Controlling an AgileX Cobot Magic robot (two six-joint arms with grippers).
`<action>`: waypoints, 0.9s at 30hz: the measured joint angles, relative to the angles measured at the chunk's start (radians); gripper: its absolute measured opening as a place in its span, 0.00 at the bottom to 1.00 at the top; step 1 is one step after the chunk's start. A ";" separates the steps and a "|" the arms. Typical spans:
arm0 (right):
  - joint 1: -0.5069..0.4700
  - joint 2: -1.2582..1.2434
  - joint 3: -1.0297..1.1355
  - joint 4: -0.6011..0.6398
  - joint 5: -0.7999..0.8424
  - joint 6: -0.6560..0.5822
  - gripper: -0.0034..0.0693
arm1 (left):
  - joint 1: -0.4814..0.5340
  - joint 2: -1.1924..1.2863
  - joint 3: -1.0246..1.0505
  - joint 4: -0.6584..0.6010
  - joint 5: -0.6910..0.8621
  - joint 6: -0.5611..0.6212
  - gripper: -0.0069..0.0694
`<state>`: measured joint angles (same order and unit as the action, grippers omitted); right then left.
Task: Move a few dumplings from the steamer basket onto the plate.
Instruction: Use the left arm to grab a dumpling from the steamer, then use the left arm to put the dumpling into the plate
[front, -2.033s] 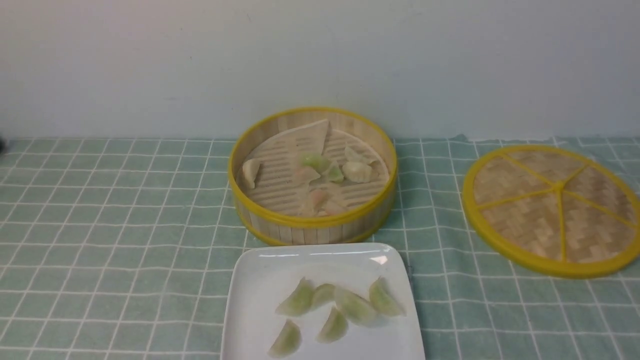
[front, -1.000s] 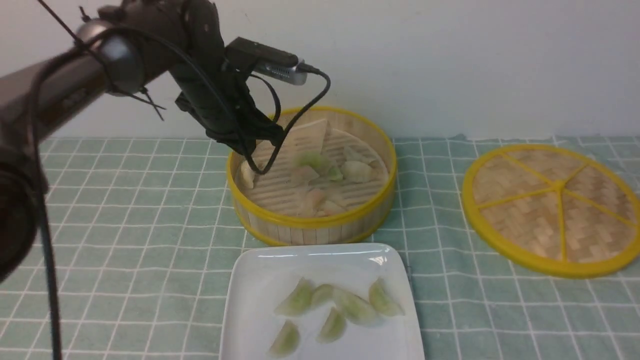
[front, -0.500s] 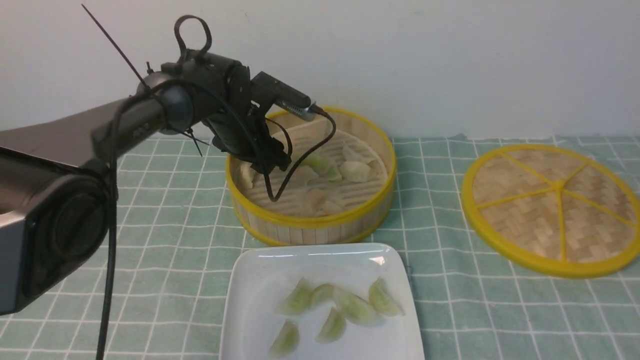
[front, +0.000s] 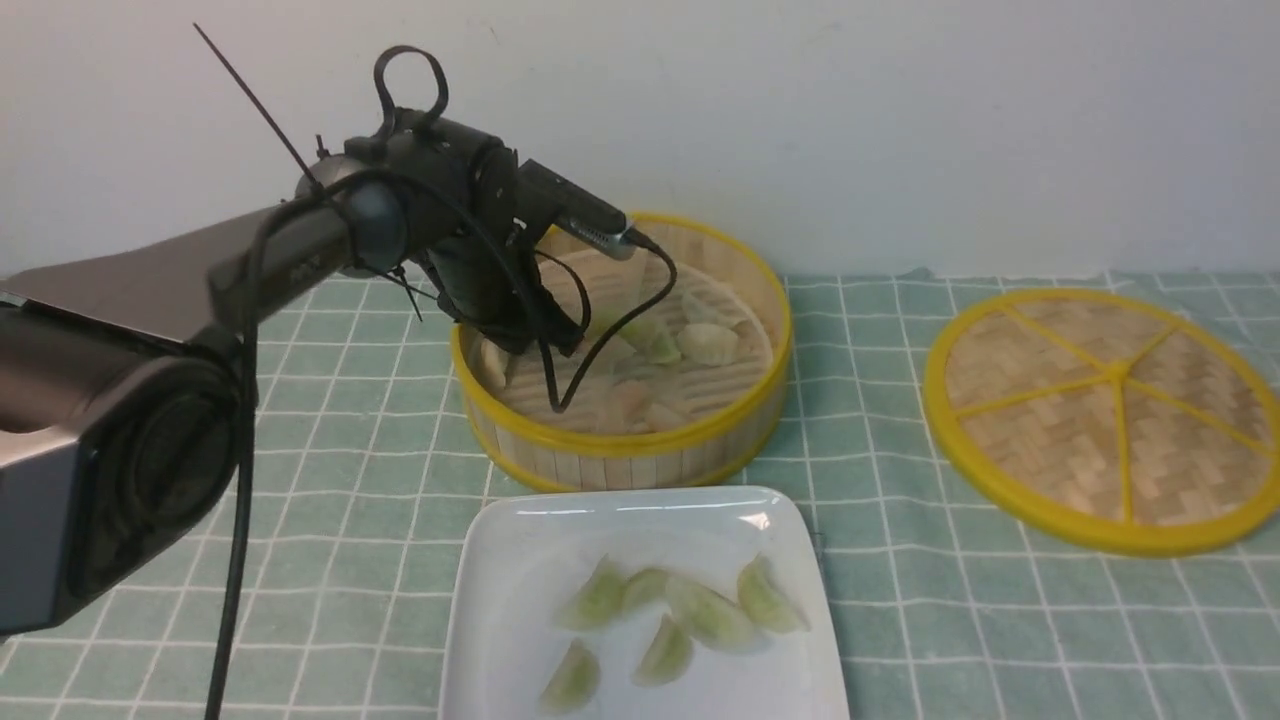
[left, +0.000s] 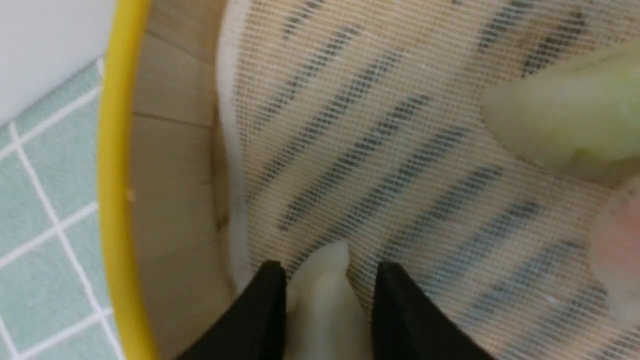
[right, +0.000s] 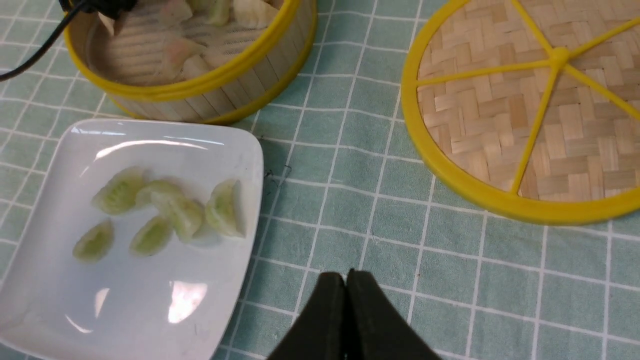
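Note:
The steamer basket (front: 620, 445) stands mid-table with several dumplings (front: 710, 343) on its white mesh liner. My left gripper (front: 505, 355) is down inside its left side. In the left wrist view the gripper (left: 327, 272) has its jaws closed on either side of a pale cream dumpling (left: 320, 300), which lies on the liner next to the basket wall (left: 170, 190). The white square plate (front: 520, 560) in front of the basket holds several green dumplings (front: 690, 610). My right gripper (right: 346, 275) is shut and empty above the cloth, right of the plate (right: 125, 310).
A flat woven lid with yellow rim and spokes (front: 1105, 415) lies at the right; it also shows in the right wrist view (right: 525, 115). A green checked cloth (front: 250, 450) covers the table. A cable (front: 600, 340) hangs from the left wrist into the basket.
My left arm came in from the left and went down into the left side of the steamer basket, onto the pale dumpling. The dumplings on the plate have not moved.

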<state>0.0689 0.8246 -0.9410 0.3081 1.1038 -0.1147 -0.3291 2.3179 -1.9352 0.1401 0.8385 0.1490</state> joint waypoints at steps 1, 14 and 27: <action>0.000 0.000 0.000 0.000 0.000 0.000 0.03 | -0.013 -0.011 0.003 -0.004 0.025 -0.005 0.35; 0.000 0.000 0.000 0.000 0.000 0.000 0.03 | -0.091 -0.335 0.010 -0.058 0.233 -0.012 0.35; 0.000 0.000 0.000 0.000 -0.019 0.000 0.03 | -0.128 -0.592 0.408 -0.227 0.340 -0.034 0.35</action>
<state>0.0689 0.8246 -0.9410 0.3081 1.0851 -0.1147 -0.4572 1.7262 -1.5276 -0.0871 1.1781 0.1152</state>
